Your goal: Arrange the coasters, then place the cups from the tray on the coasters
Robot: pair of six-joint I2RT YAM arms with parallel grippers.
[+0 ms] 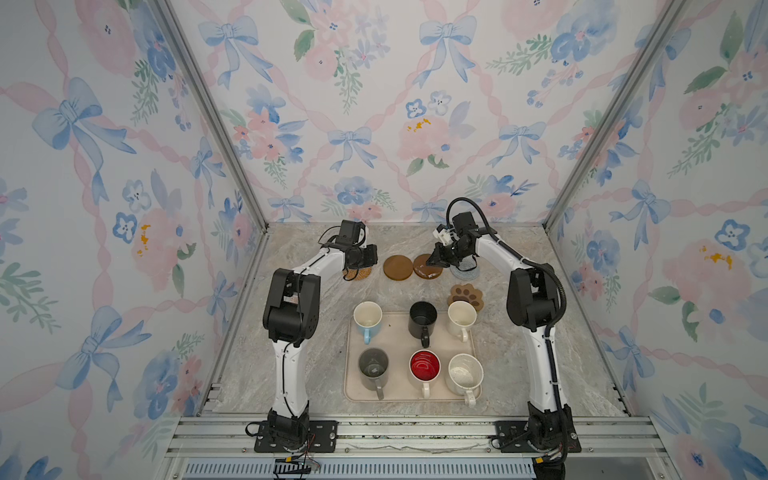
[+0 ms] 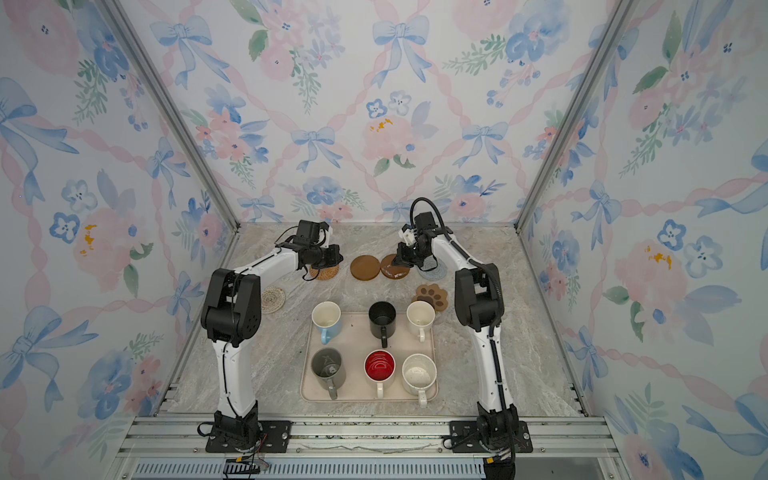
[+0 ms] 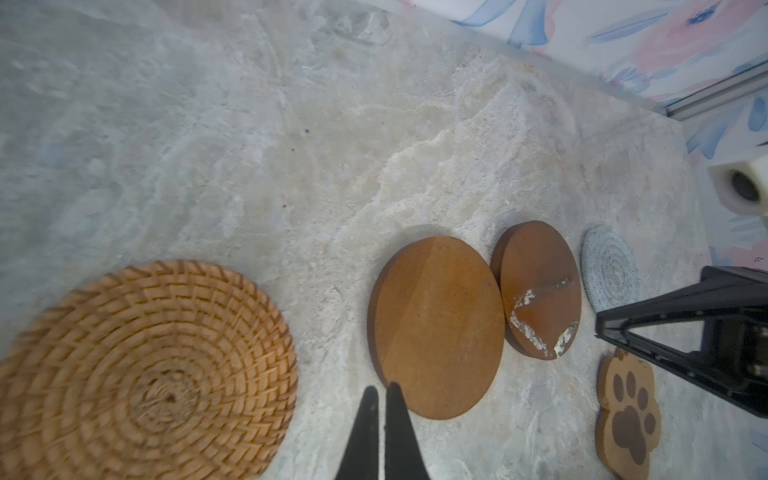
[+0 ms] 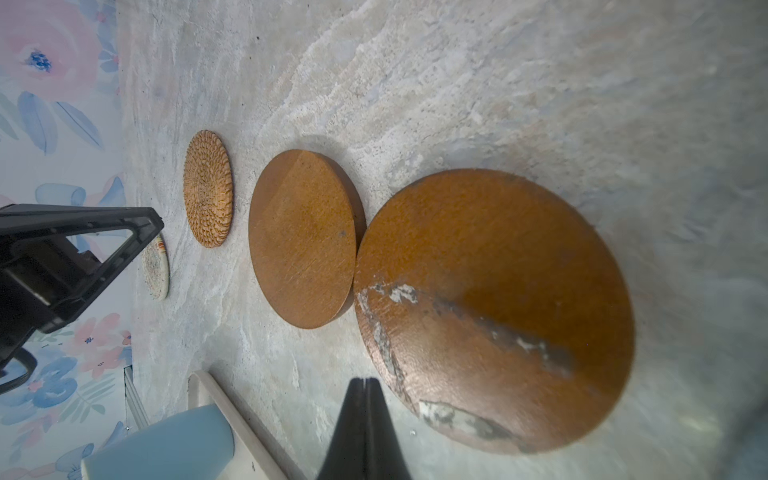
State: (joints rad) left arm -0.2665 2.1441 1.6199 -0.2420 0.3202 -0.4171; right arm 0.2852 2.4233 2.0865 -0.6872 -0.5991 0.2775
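Observation:
A row of coasters lies at the back: tan rattan [image 1: 362, 275], plain brown disc [image 1: 397, 267], glossy dark-brown disc [image 1: 428, 270] and grey-blue woven round [image 1: 467, 273]. The paw coaster [image 1: 466, 296] lies nearer the tray, and the cream crochet round [image 2: 273, 297] lies far left. My left gripper [image 3: 382, 390] is shut and empty, over bare table between the rattan [image 3: 145, 365] and the plain disc [image 3: 440, 324]. The right gripper [image 4: 365, 380] is shut and empty beside the glossy disc [image 4: 498, 307]. Several cups, among them light blue [image 1: 367, 318] and black [image 1: 422, 318], stand on the beige tray [image 1: 399, 338].
The marble tabletop is boxed in by floral walls on three sides, with metal posts at the back corners. The tray fills the front centre between the two arm bases [image 1: 291, 432] [image 1: 544, 436]. The paw coaster lies close to the cream cup [image 1: 461, 316].

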